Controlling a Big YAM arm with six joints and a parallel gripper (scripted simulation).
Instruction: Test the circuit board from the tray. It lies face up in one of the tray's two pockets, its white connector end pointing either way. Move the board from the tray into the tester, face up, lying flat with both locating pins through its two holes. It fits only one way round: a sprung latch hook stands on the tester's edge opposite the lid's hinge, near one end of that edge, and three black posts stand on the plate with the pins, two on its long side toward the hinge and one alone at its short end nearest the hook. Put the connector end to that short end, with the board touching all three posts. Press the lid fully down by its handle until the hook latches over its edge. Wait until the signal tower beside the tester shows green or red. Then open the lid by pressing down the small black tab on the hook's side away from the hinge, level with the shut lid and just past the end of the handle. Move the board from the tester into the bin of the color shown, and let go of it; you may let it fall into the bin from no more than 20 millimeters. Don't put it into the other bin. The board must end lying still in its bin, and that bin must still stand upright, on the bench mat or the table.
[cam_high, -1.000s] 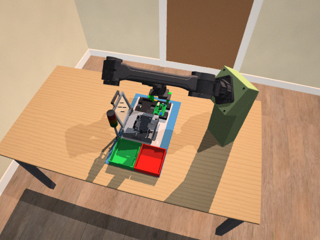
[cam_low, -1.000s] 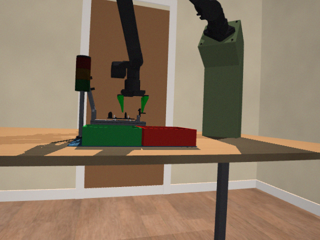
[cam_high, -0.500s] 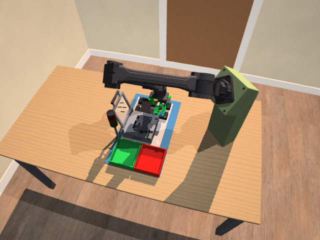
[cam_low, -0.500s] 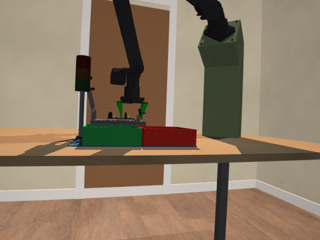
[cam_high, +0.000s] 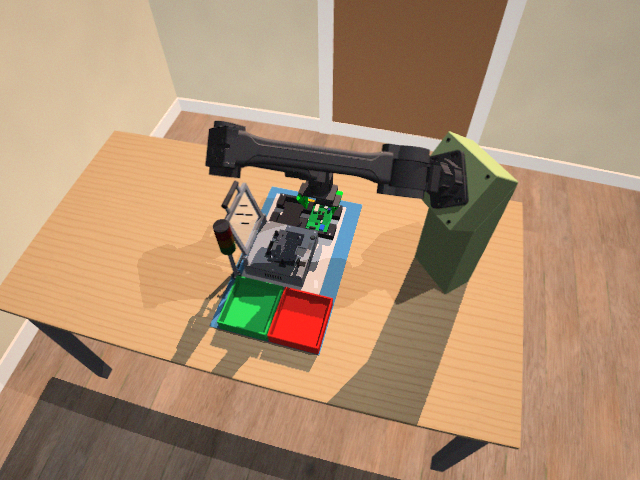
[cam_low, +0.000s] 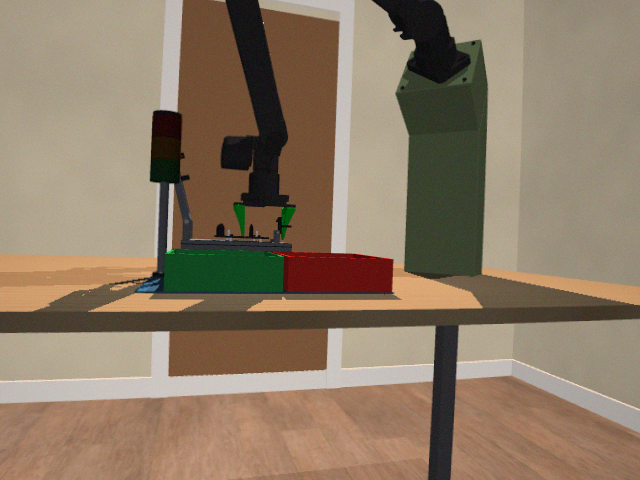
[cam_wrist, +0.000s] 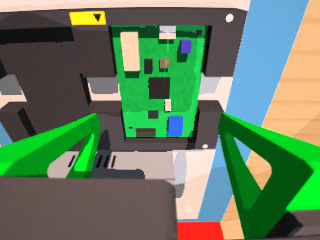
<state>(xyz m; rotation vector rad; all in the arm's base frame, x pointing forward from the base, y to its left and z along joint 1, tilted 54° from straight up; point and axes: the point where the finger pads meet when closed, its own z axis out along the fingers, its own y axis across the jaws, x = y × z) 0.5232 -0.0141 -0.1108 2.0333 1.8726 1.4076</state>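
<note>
The green circuit board (cam_high: 321, 217) lies face up in the right pocket of the black tray (cam_high: 309, 208) at the far end of the blue mat. In the wrist view the board (cam_wrist: 160, 80) fills its pocket, with a pale block near its far end. My gripper (cam_high: 320, 198) hangs just above the tray, open and empty, its green fingers spread to either side of the board's near end. From the side, the fingertips (cam_low: 262, 232) are level with the tester's posts. The tester (cam_high: 284, 253) stands with its lid (cam_high: 241, 206) raised. The signal tower (cam_high: 223, 236) is dark.
The green bin (cam_high: 249, 307) and the red bin (cam_high: 300, 319) stand side by side at the mat's near end. The tray's left pocket (cam_wrist: 50, 75) is empty. The arm's tall green pedestal (cam_high: 465, 206) stands to the right.
</note>
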